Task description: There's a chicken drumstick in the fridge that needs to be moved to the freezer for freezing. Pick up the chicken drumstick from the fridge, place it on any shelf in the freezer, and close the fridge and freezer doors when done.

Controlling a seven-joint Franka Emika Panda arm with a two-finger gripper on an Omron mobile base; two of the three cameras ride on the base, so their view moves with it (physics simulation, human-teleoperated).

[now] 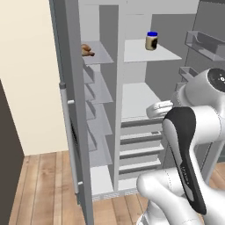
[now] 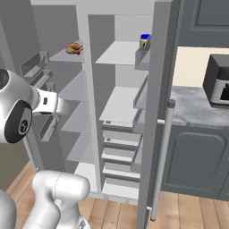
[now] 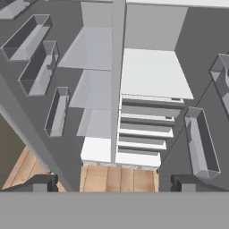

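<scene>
Kitchen with both doors swung wide; chicken drumstick on a freezer shelf, jar in fridge, pincer released, holding nothing.

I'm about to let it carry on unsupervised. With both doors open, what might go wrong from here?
The chicken drumstick already lies on a top freezer shelf, so both doors are left to close.
1. The open claw and arm reach in between them; a swinging freezer door might strike the arm.
2. The fridge door might be left ajar.
</scene>
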